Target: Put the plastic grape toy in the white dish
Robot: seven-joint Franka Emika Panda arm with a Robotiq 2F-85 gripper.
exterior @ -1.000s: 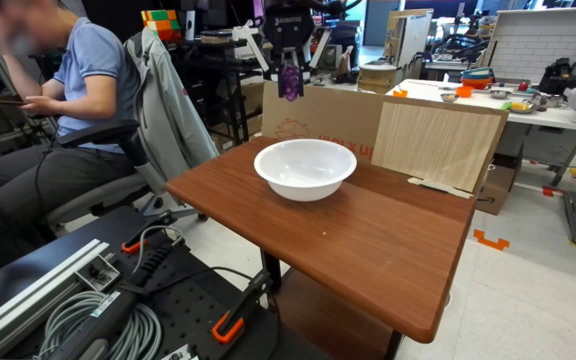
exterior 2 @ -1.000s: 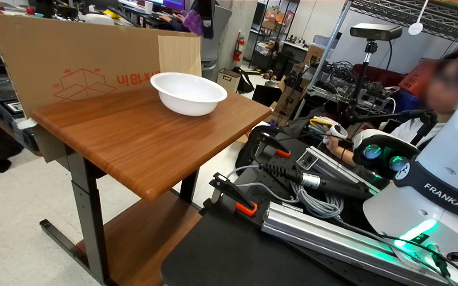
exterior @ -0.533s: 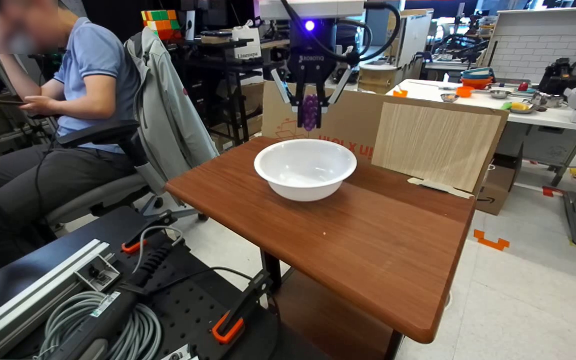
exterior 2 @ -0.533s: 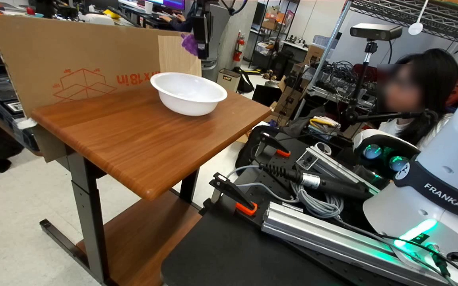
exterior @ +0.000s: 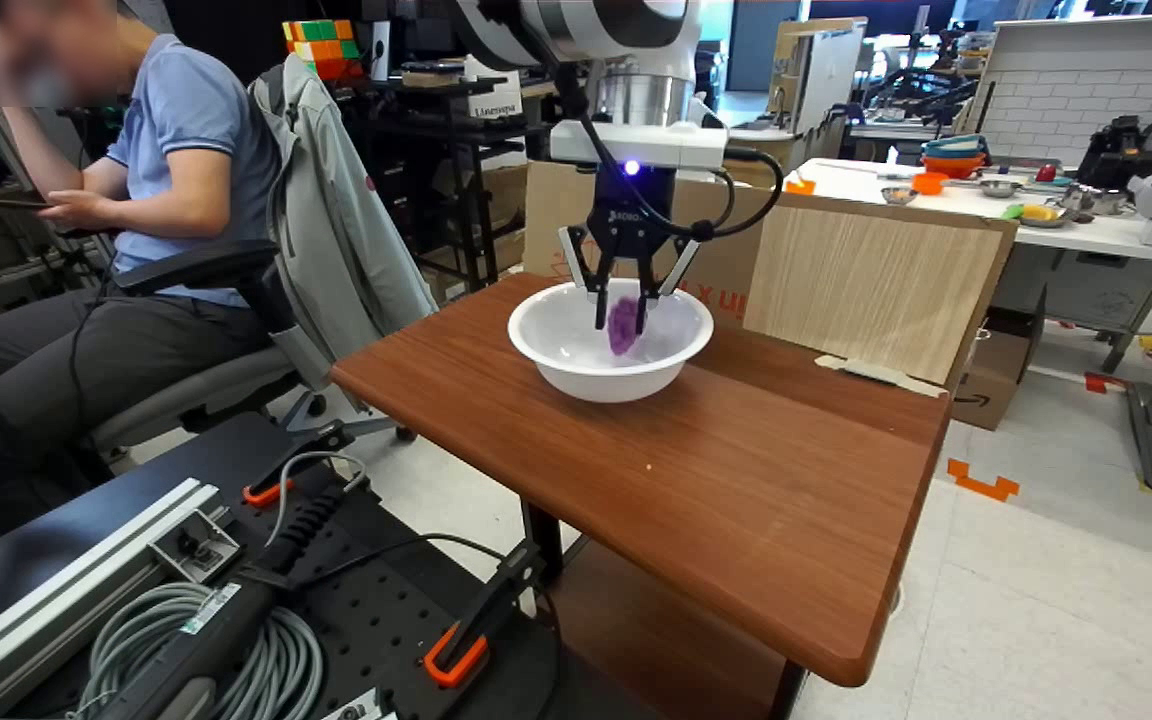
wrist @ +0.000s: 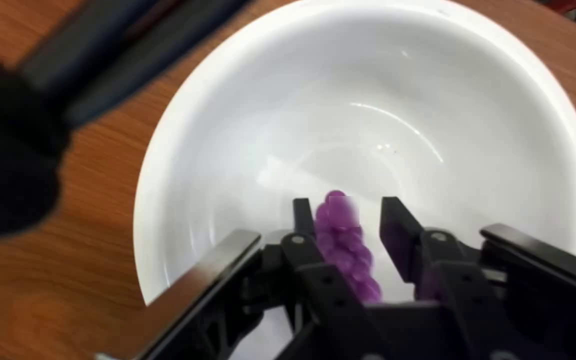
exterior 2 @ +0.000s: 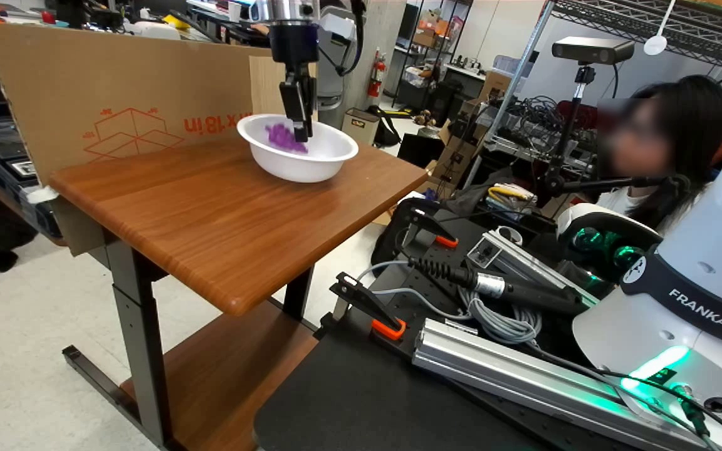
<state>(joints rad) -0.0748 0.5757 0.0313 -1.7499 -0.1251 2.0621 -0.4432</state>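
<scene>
As I look through both exterior views, my gripper (exterior: 620,324) points down over the white bowl (exterior: 611,386), which stands on the brown table (exterior: 736,490). The gripper's fingers are spread: in the wrist view the purple grapes (wrist: 344,250) appear between them, just beside one finger, with a gap to the other. In both exterior views the grapes show, blurred, within the bowl's rim; whether they touch the bowl I cannot tell.
</scene>
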